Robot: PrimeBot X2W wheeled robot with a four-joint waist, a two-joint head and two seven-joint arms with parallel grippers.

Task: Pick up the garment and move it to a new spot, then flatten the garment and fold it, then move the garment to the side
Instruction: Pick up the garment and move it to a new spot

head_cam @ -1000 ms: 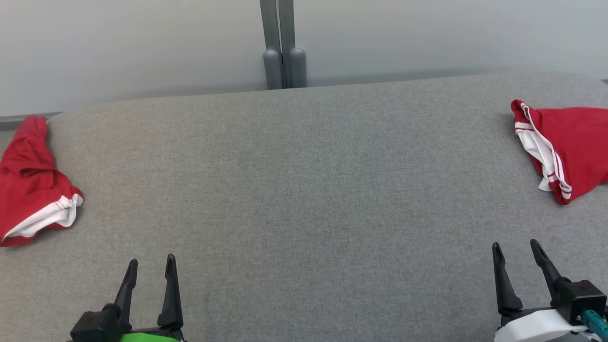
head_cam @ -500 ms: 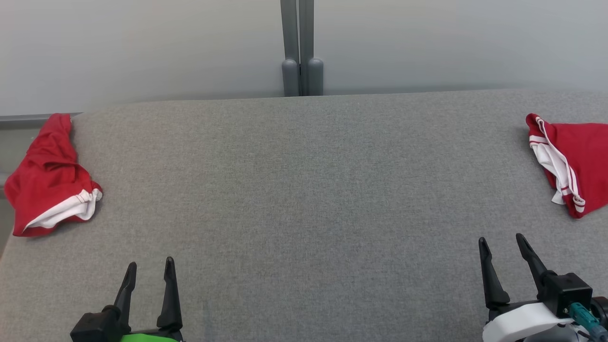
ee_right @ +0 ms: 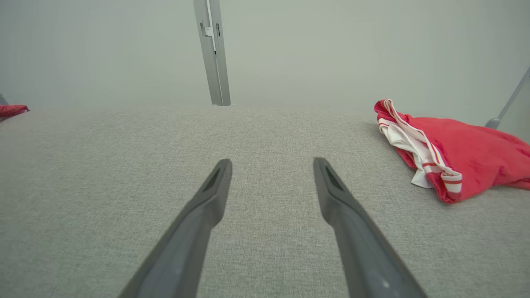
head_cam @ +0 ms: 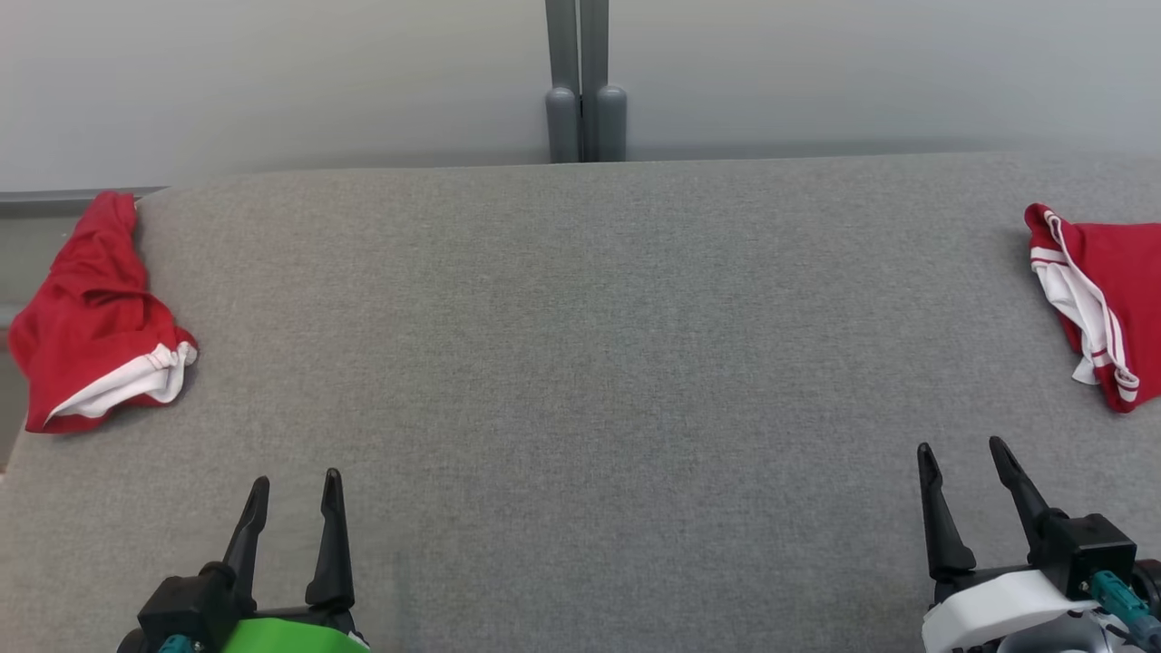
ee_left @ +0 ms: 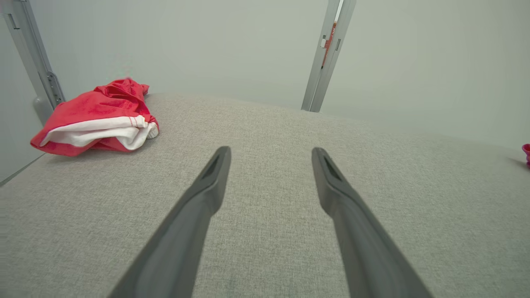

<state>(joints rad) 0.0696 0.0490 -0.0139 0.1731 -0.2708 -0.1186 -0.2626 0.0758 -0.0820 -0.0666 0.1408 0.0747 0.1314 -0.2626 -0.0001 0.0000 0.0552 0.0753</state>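
Closest to you, at the lower left of the head view, your left gripper (head_cam: 296,478) hangs over the grey fabric surface (head_cam: 580,363). Its two dark fingers are spread wide and hold nothing, and in its wrist view the bare grey weave shows through the gap. At the lower right, your right gripper (head_cam: 960,444) is the same: fingers wide apart, empty, and touching no cloth. Further out, the middle of the surface lies flat and bare between the two arms. Up and to the left, well apart from your left fingers, the left red garment (head_cam: 91,308) lies crumpled at the surface's left edge, its white band turned toward the centre. The left wrist view shows it heaped near the far left corner, close to a grey upright. On the other side, the right red garment (head_cam: 1111,290) lies bunched at the right edge, its white trim with red stripes facing inward and its far part cut off by the frame. It is ahead and to the right of your right fingers and not touching them. You cannot tell from these views which of the two is the one to move. Beyond the far edge stand the paired grey posts (head_cam: 585,118) against a pale wall (head_cam: 272,82).
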